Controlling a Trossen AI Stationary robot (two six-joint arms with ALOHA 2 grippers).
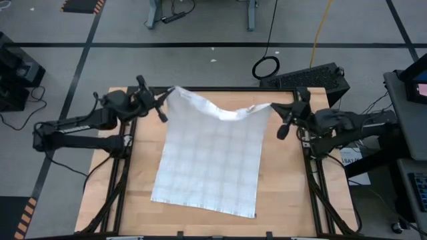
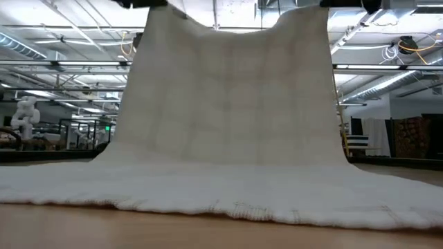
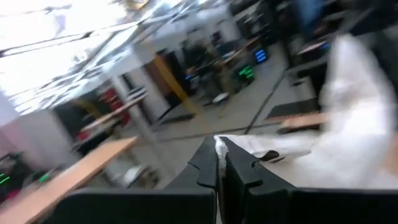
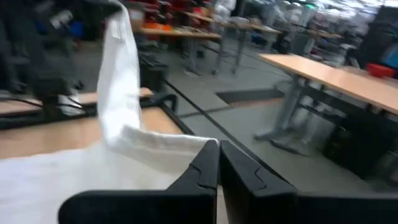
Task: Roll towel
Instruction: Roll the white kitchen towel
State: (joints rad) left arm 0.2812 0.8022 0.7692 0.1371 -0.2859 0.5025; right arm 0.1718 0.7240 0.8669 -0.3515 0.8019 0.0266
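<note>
High view shows left hand and right hand pinching the towel's far corners aloft.

A robotics lab: open ceiling trusses, rows of workbenches, taped concrete floor.

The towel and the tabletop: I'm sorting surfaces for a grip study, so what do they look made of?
The towel looks like thin, matte woven cloth: it sags between its lifted corners, with a faint plaid grid. The tabletop looks like light, smooth wood, possibly laminate: pale tan with faint grain.
</note>
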